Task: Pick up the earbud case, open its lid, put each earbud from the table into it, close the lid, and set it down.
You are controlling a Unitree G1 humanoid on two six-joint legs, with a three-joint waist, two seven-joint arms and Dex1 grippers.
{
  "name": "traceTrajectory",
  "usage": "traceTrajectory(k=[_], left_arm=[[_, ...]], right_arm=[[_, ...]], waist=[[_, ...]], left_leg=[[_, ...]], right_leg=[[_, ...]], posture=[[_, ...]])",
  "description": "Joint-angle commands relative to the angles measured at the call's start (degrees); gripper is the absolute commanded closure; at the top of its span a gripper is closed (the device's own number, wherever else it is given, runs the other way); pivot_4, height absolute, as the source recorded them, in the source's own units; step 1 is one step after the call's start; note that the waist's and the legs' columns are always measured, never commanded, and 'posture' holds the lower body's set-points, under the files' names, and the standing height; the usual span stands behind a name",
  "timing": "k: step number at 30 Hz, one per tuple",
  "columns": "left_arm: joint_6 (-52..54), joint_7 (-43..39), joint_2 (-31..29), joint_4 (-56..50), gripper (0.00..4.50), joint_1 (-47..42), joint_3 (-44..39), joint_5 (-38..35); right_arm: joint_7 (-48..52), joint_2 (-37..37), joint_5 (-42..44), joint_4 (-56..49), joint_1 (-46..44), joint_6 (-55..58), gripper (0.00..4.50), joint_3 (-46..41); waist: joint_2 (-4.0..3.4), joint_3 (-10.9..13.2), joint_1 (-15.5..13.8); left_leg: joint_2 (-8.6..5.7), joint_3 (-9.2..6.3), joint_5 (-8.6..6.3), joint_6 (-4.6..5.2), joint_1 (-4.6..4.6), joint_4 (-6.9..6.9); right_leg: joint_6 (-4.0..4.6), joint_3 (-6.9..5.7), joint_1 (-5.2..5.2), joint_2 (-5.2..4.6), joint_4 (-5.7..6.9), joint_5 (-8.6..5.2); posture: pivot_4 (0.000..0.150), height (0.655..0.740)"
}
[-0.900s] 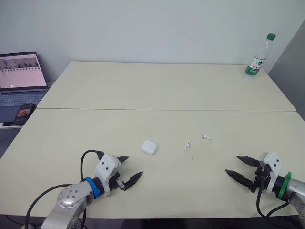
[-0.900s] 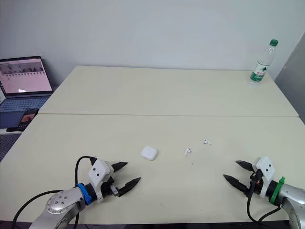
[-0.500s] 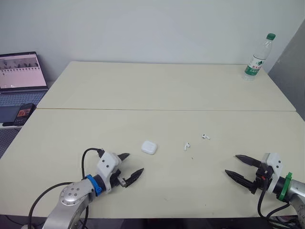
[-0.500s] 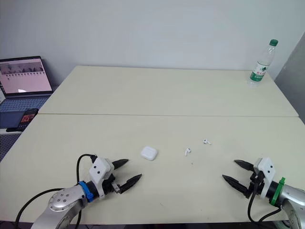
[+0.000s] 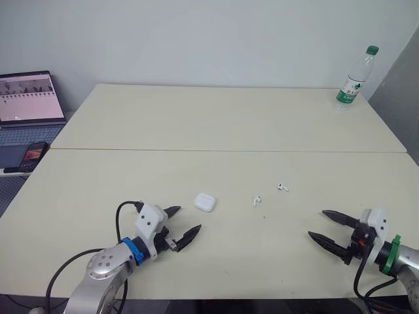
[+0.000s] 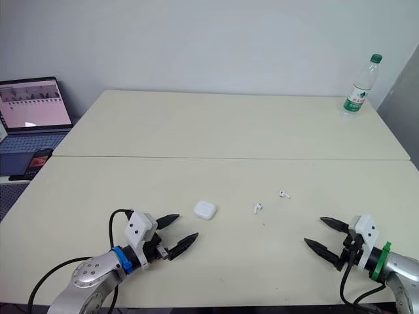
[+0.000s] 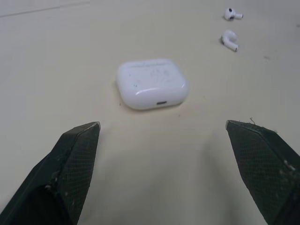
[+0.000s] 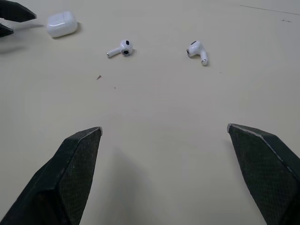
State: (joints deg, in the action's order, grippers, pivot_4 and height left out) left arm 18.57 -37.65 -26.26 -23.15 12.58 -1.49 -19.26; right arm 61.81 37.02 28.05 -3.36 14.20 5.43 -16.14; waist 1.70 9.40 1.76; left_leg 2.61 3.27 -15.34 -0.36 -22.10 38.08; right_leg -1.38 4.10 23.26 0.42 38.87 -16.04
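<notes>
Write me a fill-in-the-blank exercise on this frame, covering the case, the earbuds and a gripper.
The earbud case lies on the table with its lid ____.
Near it, ____ earbuds lie loose on the table.
The left gripper has its fingers ____, holding nothing.
The bottle at the far corner has a ____ cap.
Missing words: closed; two; open; green.
</notes>
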Motion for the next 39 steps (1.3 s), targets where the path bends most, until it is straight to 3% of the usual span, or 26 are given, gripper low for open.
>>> traceTrajectory(k=[1,7,17,25,28,32,36,39], left_arm=[[2.28,4.47,1.84,-3.62,0.00,-0.78,1.34,1.00],[4.66,11.72,6.14,-4.66,0.00,-2.28,6.09,5.69],[2.64,13.95,9.68,2.84,0.00,-9.84,11.35,10.28],[4.71,17.66,10.46,5.15,0.00,-10.74,12.08,14.65],[4.78,17.99,10.39,4.57,0.57,-10.20,11.23,14.44],[4.10,18.26,10.08,4.75,1.69,-10.50,10.39,14.52],[3.27,16.82,9.88,4.50,1.69,-11.14,10.28,13.37],[1.82,13.28,10.80,3.57,1.69,-12.39,10.08,9.53]], right_arm=[[2.27,-0.04,3.72,-4.11,0.57,0.06,0.02,-1.15],[5.15,-0.19,8.70,-10.85,2.31,0.34,0.02,-1.44],[6.12,0.13,10.04,-14.48,3.64,-1.61,0.02,-3.20],[4.44,-0.52,10.60,-16.67,5.40,-1.15,0.02,-5.09],[4.09,-0.83,10.49,-16.90,5.83,-1.38,0.00,-4.99],[3.78,-1.11,10.10,-16.66,5.37,-1.55,0.00,-4.54],[1.94,-0.95,9.50,-17.04,3.83,-0.43,0.00,-3.94],[-5.10,-0.99,9.06,-19.13,1.37,4.86,0.00,-2.53]], waist=[[0.00,0.00,0.00],[0.02,0.00,-0.04],[0.02,0.00,-0.07],[0.01,-0.01,0.02],[0.00,-0.02,0.02],[0.00,-0.02,0.02],[0.00,-0.02,0.02],[0.00,-0.01,0.04]], left_leg=[[0.00,-0.01,0.00,0.00,0.00,0.00],[-0.01,-0.04,0.00,0.00,0.01,0.02],[-0.04,-0.04,0.00,0.00,0.01,0.02],[-0.01,-0.07,0.00,0.00,0.03,0.01],[-0.01,-0.07,0.00,0.00,0.07,0.01],[-0.01,-0.06,0.00,0.00,0.08,0.01],[-0.01,-0.06,0.00,0.00,0.08,0.01],[-0.01,-0.05,0.00,0.00,0.08,0.01]], right_leg=[[0.00,0.00,0.00,0.00,0.00,0.00],[-0.04,0.00,-0.04,0.01,0.00,0.02],[-0.05,0.03,-0.05,0.10,0.00,0.03],[-0.05,0.03,-0.05,0.11,0.01,0.03],[-0.05,0.03,-0.08,0.11,0.03,0.03],[-0.05,0.04,-0.09,0.11,0.03,0.03],[-0.05,0.04,-0.08,0.11,0.03,0.03],[-0.05,0.05,-0.08,0.11,0.04,0.03]], posture=[[0.150,0.7362],[0.150,0.7362],[0.150,0.7362],[0.150,0.7362],[0.150,0.7362],[0.150,0.7362],[0.150,0.7362],[0.150,0.7362]])
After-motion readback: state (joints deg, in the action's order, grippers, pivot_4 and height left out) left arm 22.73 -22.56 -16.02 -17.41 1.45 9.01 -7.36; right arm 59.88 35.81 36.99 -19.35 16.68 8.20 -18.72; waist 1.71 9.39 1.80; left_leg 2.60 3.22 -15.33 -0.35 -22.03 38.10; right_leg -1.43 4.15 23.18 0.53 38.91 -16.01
